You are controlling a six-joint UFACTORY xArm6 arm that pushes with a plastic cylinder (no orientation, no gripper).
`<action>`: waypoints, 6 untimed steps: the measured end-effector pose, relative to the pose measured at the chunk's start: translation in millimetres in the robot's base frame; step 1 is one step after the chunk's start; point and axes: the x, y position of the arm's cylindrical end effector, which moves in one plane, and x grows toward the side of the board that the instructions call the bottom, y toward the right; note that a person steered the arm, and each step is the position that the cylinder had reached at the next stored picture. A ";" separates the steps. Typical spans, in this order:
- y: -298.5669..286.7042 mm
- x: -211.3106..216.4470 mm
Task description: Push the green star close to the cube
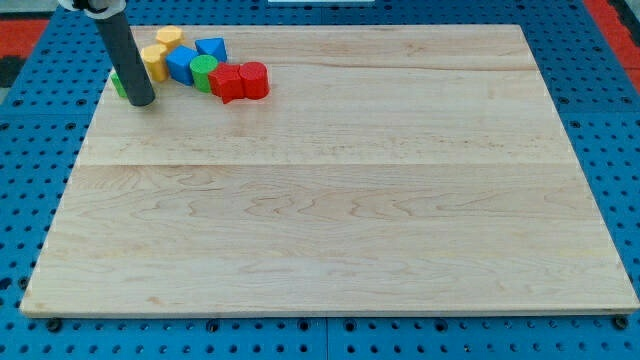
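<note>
Peering past the rod (125,55), you see only a green sliver (118,84) behind it, shape unreadable, likely the star. My tip (141,102) touches it, left of the blue cube (181,63). No jaws here to report.

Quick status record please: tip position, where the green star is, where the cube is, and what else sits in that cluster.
my tip: near the board's top left corner
green star: mostly hidden behind the rod, shape unclear
blue cube: right of the rod, inside the cluster
cluster: yellow blocks, blue block, green cylinder, red blocks
board: wooden
</note>
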 end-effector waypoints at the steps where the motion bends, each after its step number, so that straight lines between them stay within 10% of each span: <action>1: -14.8 15.4; 6: -72.2 -23.1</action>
